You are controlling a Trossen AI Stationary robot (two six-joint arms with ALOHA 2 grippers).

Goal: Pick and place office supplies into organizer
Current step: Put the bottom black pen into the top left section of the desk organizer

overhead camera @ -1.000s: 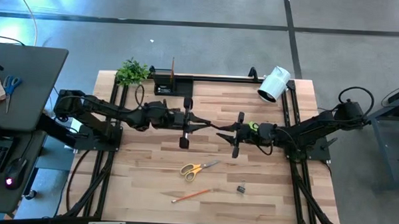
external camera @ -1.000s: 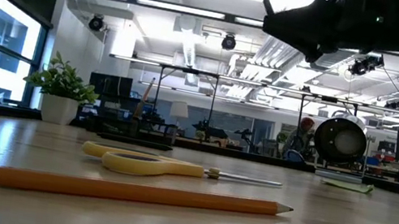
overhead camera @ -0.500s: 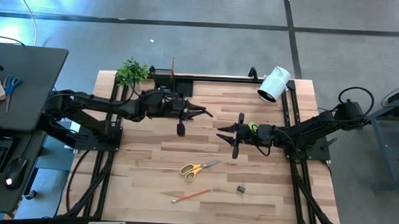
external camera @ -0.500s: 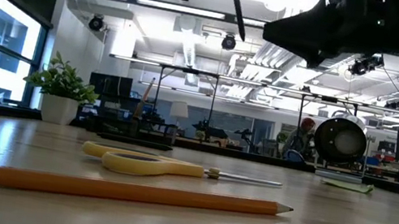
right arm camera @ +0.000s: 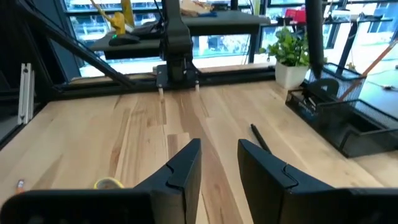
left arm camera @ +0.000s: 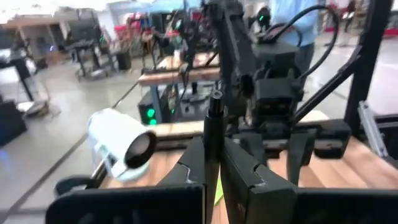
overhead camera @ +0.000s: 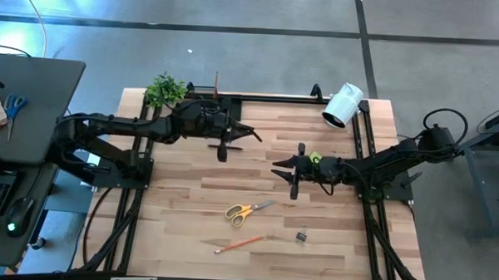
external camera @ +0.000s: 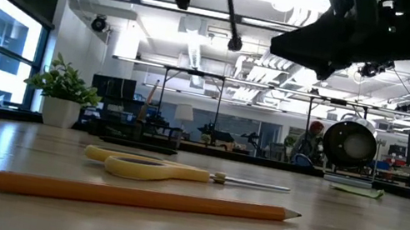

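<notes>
Left pincer (overhead camera: 248, 137) swung toward organizer (overhead camera: 211, 103) — wrist view shows pen (left arm camera: 214, 144) clamped.

The light wooden table (overhead camera: 189, 200) carries yellow-handled scissors (overhead camera: 248, 211), an orange pencil (overhead camera: 237, 244), what looks like a binder clip (overhead camera: 301, 237), the organizer (overhead camera: 208, 100), a plant (overhead camera: 165, 90) and a white cylinder (overhead camera: 342, 105).

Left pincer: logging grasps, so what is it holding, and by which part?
The left pincer is shut on a black pen, gripped along its shaft, one end sticking out beyond the fingertips.
</notes>
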